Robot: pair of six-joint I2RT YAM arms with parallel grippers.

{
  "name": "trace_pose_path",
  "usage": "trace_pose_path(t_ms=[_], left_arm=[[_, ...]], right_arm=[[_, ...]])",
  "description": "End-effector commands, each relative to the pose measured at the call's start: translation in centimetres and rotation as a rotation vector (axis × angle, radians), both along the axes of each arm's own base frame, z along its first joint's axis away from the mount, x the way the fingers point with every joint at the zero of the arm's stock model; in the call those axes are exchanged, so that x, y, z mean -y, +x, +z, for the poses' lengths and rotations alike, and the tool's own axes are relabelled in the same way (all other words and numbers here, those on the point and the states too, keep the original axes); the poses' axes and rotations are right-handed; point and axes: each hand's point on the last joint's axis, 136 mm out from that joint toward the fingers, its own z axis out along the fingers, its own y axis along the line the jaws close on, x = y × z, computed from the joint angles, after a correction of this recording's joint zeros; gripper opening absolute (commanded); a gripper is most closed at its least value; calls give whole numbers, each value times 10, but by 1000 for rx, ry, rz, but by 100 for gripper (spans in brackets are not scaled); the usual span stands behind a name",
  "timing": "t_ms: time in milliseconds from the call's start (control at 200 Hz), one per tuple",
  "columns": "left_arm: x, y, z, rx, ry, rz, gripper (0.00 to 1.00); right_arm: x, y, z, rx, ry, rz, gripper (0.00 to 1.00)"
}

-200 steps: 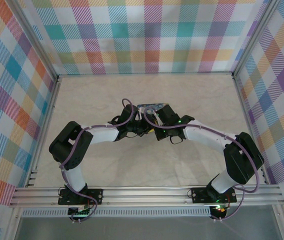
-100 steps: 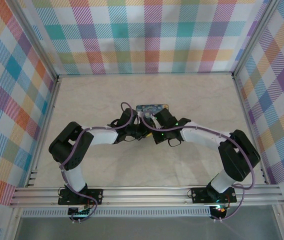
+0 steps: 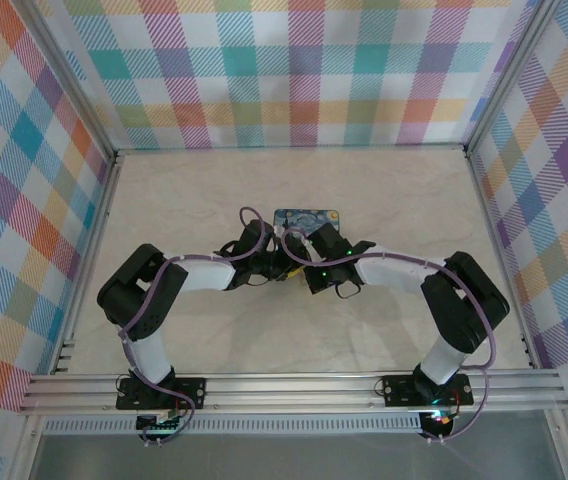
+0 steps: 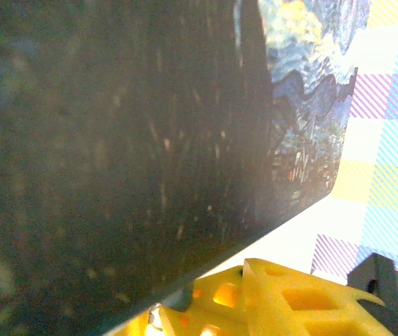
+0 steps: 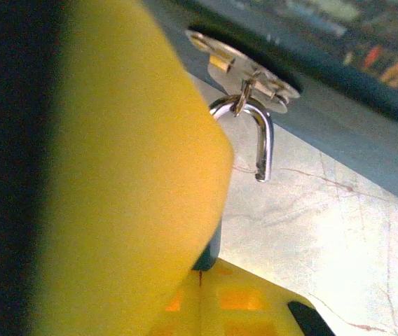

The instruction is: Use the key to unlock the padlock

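Yellow plastic fingers [image 5: 115,182] of the right gripper [image 3: 299,270] crowd the left half of the right wrist view, too close to tell whether they are open or closed. Past them, toward 1 o'clock, a curved shiny steel padlock shackle [image 5: 258,136] stands over the pale marbled tabletop [image 5: 339,231]. One leg ends free and the other passes behind the finger. A small ring links its top to the thin pale silvery latch plate, which lies at 12 o'clock against the foot of the dark blue swirl-printed tin [image 3: 305,217]. From above, the left gripper [image 3: 272,268] meets the right one at 6 o'clock of the tin, just beside it. I cannot tell whether its fingers are open or closed either.
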Motion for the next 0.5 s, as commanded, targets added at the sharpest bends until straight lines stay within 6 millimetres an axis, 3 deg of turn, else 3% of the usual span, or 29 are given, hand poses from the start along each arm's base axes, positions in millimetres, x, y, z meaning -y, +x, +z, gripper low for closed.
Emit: trace_pose_path(t_ms=[0,370,495], left_arm=[[-10,-4,6,21,26,17,40],[-41,-12,17,71,117,74,45],[-58,-12,22,104,172,111,53]], right_arm=[[-4,-1,-3,-2,16,17,0],[-3,-1,4,38,16,62,0],[-3,-1,10,59,20,81,0]])
